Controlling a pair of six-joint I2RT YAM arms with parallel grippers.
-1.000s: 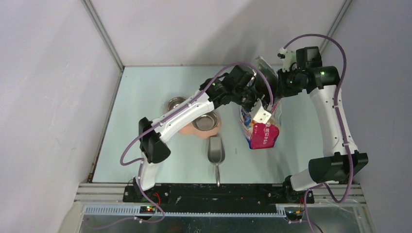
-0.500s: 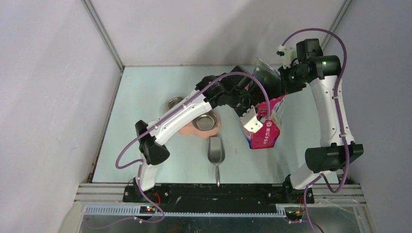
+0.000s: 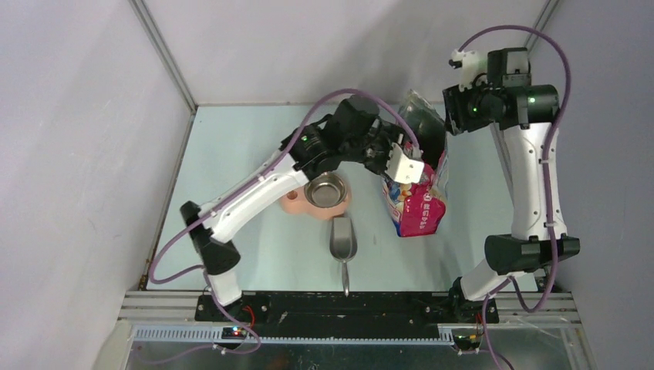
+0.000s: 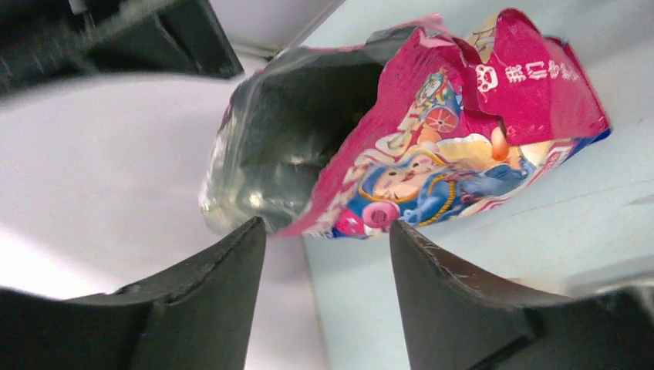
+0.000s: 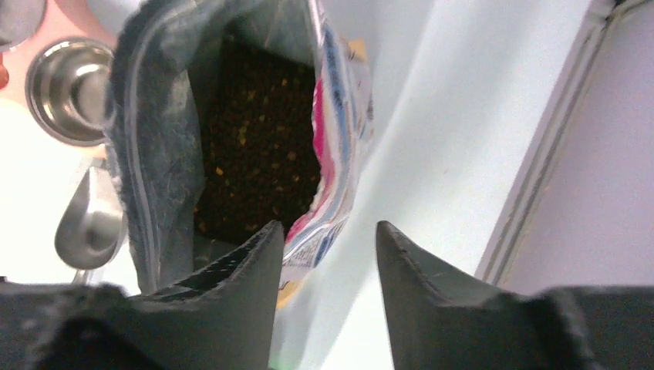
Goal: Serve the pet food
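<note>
Apparently between opening and scooping. Left fingers (image 4: 224,285) and right fingers (image 5: 239,285) parted, gripping nothing. Pet food (image 5: 254,146) inside open bag (image 3: 420,204) on tabletop (image 3: 231,154). Next, probably: fetching scoop (image 3: 343,239), dipping, filling bowl (image 3: 325,190).

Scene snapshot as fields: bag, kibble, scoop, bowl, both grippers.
bag: cat-food bag, standing on the table, top open
pet food: pet food is dark kibble inside the bag; none seen in the bowl
scoop: metal scoop lying on the table just in front of the bowl, looks empty
bowl: steel bowl in pink stand, empty
left gripper: left gripper open, at the bag's mouth, holding nothing
right gripper: right gripper open, above the bag's mouth, holding nothing
</note>
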